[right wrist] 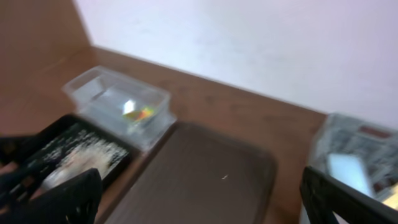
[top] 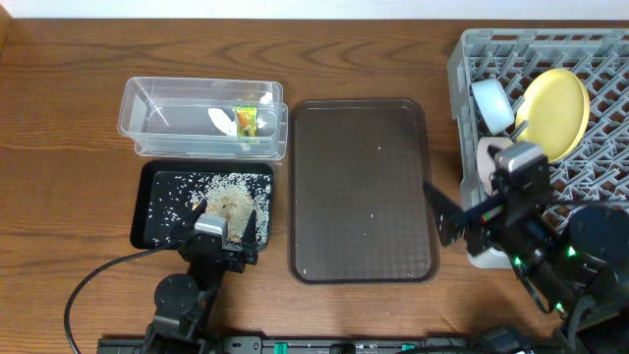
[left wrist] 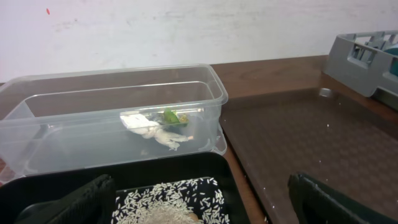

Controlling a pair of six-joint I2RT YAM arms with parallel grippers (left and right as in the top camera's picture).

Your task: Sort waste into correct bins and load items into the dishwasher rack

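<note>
The tub (top: 138,98) stands at the back left of the counter (top: 59,79). The wrapper (top: 245,120) and a paper scrap (top: 221,121) lie inside it toward its right end, touching each other. Just in front of the tub sits the black tray (top: 147,221). It is strewn with rice (top: 187,192), and the lump (top: 234,206) is in its right half. The left tool (top: 218,231) hovers over the tray's near edge, fingers spread wide and empty, with the lump just ahead of them.

The brown tray (top: 362,187) fills the middle of the counter and carries only a few white specks. The right tool (top: 447,221) hangs over that tray's right rim, near the front left corner of the rack (top: 460,98). Its fingers are apart and hold nothing.

In the rack's left part, the blue bowl (top: 491,103) stands on edge. The plate (top: 555,110) leans tilted just to its right. A pale dish (top: 486,157) sits in front of the bowl, partly hidden by the arm, and I cannot tell which dish it is.
</note>
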